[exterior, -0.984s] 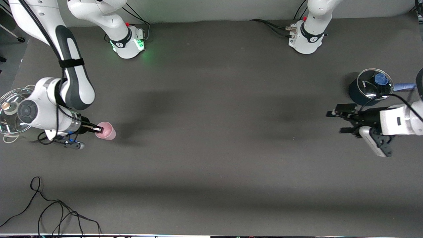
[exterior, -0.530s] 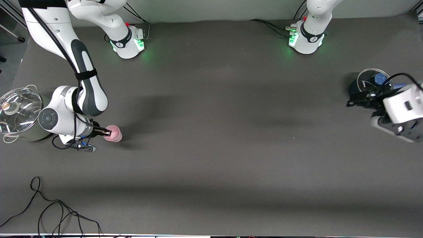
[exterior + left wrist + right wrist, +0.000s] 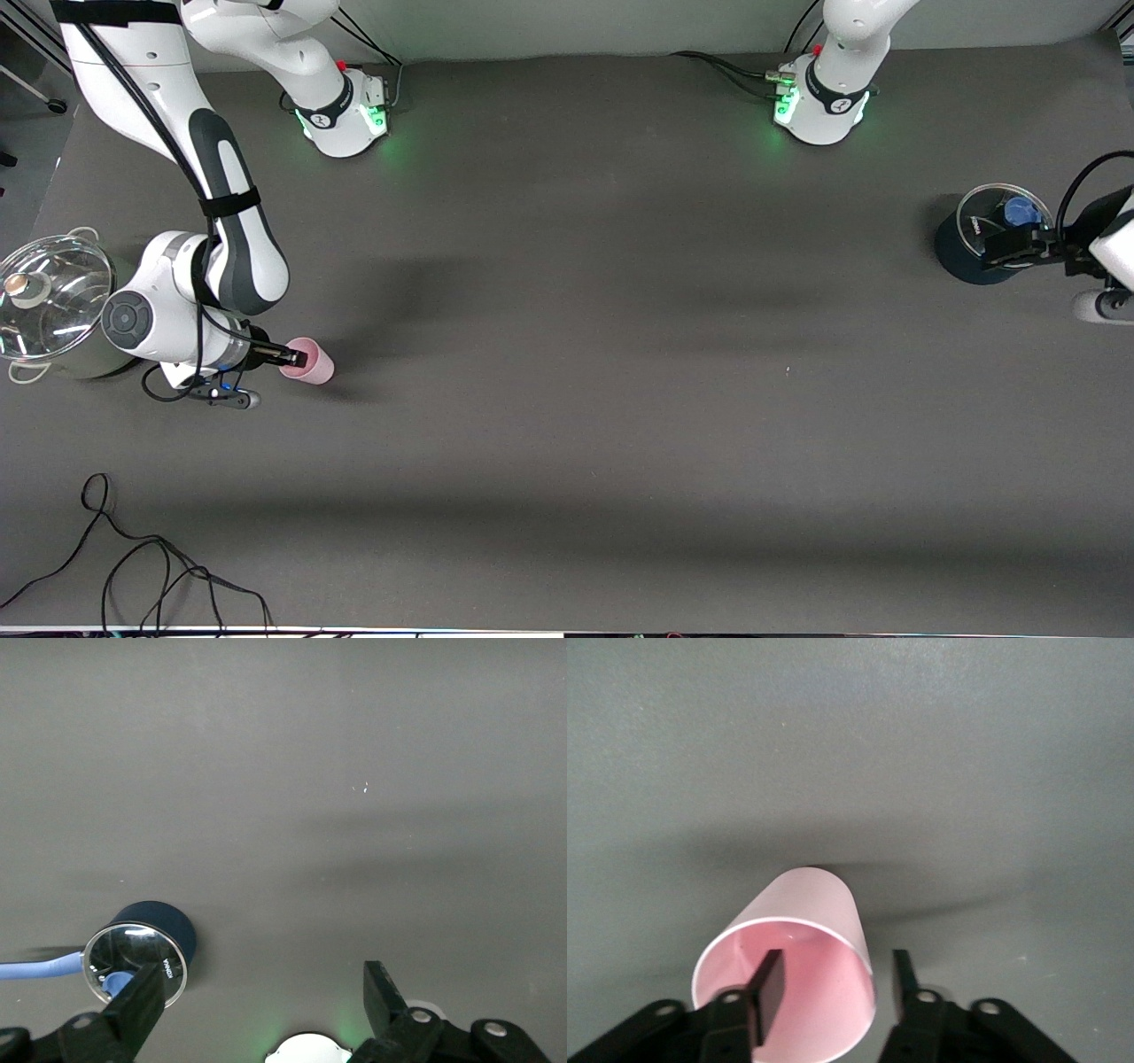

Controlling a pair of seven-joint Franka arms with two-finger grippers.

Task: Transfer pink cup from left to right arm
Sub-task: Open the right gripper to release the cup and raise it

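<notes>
The pink cup [image 3: 310, 363] sits on the dark table near the right arm's end. My right gripper [image 3: 292, 358] is at its rim and open. In the right wrist view one finger [image 3: 769, 985] is inside the pink cup [image 3: 811, 904] and the other finger [image 3: 903, 970] is outside, a little off the wall. My left gripper [image 3: 994, 251] is open and holds nothing; it hangs over the dark blue pot at the left arm's end of the table. In the left wrist view my left gripper [image 3: 263, 988] shows mostly bare table between its fingers.
A steel pot with a glass lid [image 3: 49, 306] stands close beside the right arm's wrist. The dark blue pot [image 3: 961, 252], also in the left wrist view [image 3: 164, 917], has a glass lid and a blue handle. Loose black cables [image 3: 133, 567] lie near the table's front edge.
My right gripper brought the cup slightly toward the table's middle, then opened its fingers around the rim. The left arm drew back toward its end of the table, over the blue pot.
</notes>
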